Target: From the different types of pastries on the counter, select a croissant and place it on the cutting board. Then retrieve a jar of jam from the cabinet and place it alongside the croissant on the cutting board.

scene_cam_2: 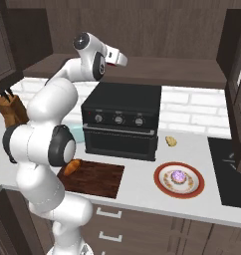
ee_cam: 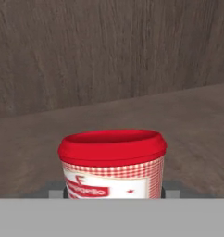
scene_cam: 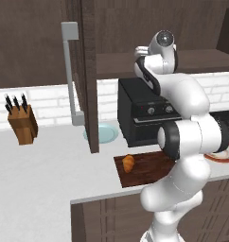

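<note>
One jar sits between the end effector's fingers, up on the cabinet shelf.
Largest first: the cabinet (scene_cam: pixel 88 71) hangs open above the counter (scene_cam: pixel 40 160); a black oven (scene_cam_2: pixel 120 124) stands at the wall. On the cutting board (scene_cam: pixel 145 168) lies the croissant (scene_cam: pixel 128 163). The jar of jam (ee_cam: pixel 112 164) stands upright on the shelf, dark fingertips (ee_cam: pixel 66 192) flanking it closely; whether they touch it I cannot tell.
</note>
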Controlling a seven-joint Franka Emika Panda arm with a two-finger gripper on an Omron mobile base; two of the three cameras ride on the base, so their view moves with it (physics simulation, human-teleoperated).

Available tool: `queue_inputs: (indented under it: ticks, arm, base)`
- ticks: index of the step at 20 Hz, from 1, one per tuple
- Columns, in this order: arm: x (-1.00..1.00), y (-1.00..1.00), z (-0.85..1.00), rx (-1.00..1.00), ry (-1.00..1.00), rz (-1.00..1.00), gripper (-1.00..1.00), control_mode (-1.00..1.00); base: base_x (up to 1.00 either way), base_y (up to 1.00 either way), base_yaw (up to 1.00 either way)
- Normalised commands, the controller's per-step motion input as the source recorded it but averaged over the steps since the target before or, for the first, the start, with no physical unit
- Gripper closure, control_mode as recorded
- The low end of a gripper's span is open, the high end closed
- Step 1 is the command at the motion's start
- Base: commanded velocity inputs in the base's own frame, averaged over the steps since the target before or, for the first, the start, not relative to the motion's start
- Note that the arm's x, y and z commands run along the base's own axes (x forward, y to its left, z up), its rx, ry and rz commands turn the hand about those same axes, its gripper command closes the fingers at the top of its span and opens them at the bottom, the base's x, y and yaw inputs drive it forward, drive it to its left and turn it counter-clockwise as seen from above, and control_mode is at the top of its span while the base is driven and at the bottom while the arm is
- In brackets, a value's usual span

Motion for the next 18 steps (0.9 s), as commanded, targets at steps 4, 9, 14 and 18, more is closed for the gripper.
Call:
queue_inputs:
  ticks: [4, 9, 14, 18]
  arm:
    - [-0.40, -0.03, 0.01, 0.00, -0.09, -0.01, 1.00, -1.00]
    - [-0.95, -0.32, 0.53, 0.18, 0.09, -0.14, 1.00, -1.00]
    - [-0.97, -0.09, 0.61, 0.19, 0.09, -0.12, 1.00, -1.00]
    - [-0.96, 0.12, 0.66, 0.01, -0.03, 0.01, 1.00, -1.00]
  base:
    - [0.00, 0.00, 0.00]
    - [0.00, 0.00, 0.00]
    - [0.00, 0.00, 0.00]
    - [0.00, 0.00, 0.00]
